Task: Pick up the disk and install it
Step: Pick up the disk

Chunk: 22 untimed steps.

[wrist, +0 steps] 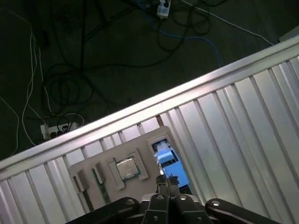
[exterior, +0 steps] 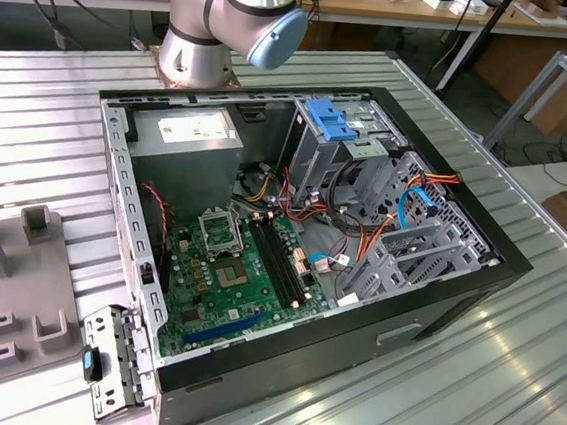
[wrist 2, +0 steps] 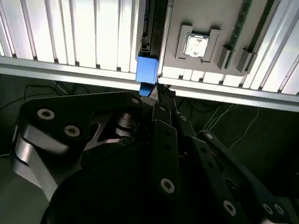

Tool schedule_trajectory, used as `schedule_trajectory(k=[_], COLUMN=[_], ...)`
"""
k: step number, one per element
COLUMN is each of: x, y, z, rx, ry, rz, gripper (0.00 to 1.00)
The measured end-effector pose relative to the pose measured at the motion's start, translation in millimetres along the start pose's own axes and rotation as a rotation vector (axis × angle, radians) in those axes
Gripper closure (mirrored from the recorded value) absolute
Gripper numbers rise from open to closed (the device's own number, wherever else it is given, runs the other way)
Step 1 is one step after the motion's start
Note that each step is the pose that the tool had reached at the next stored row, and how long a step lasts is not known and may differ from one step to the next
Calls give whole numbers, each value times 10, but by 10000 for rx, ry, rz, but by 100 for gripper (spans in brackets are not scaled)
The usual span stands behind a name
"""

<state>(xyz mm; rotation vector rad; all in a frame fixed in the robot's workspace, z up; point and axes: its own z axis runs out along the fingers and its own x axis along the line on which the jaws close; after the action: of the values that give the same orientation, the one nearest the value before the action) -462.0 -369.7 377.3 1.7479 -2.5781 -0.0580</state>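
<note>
The disk (wrist: 167, 157) sits in a slot at one end of the grey fixture plate (wrist: 140, 149). It is on the side of the plate away from the memory stick (wrist: 99, 179), with the processor chip (wrist: 126, 168) seated in the plate between the two. Its blue bracket and a pale face show in the first wrist view. In the second wrist view the disk (wrist 2: 147, 70) appears as a dark strip along the plate (wrist 2: 196, 18), its blue end towards the tabletop's edge.

The pincer (wrist: 167, 179) hangs above the disk's end of the plate, well clear of it. Its black fingertips are drawn together with nothing between them. In the second wrist view the pincer (wrist 2: 156, 91) tapers to a point that overlaps the disk's blue end.

Beyond the tabletop's edge past the plate, dark floor carries loose cables (wrist: 70, 84) and a power strip (wrist: 60, 128).

In the exterior view the plate (exterior: 45, 290) sits to the exterior view's left of an open computer case (exterior: 352, 340). The arm's base (exterior: 232, 17) stands beyond the case's far side.
</note>
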Motion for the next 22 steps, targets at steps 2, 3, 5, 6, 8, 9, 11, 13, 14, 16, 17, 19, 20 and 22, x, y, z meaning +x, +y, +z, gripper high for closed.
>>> schedule_trajectory(k=[2, 3, 5, 6, 8, 9, 11, 13, 14, 16, 17, 19, 20, 22], x=[0, 0, -1, -1, -1, 0, 0, 0, 0, 0, 0, -1, -1, -1], y=[0, 0, 0, 0, 0, 0, 0, 0, 0, 0, -2, -2, -3, -2], z=[0, 0, 1, 0, 1, 1, 1, 2, 3, 5, 7, 7, 7, 7], rx=[-1, -5, -18, -23, -34, -41, -53, -66, -69, -71, -73, -75, -75, -77], ry=[30, 32, 12, 5, -15, -30, -55, -63, -59, -50, -42, -35, -35, -69], rz=[-753, -1128, -1545, -1736, -2059, -2291, -2690, -3242, -3422, -3720, -3911, -4027, -4028, -4031], gripper=[89, 89, 89, 89, 89, 89, 89, 89, 89, 89, 89, 89, 89, 89])
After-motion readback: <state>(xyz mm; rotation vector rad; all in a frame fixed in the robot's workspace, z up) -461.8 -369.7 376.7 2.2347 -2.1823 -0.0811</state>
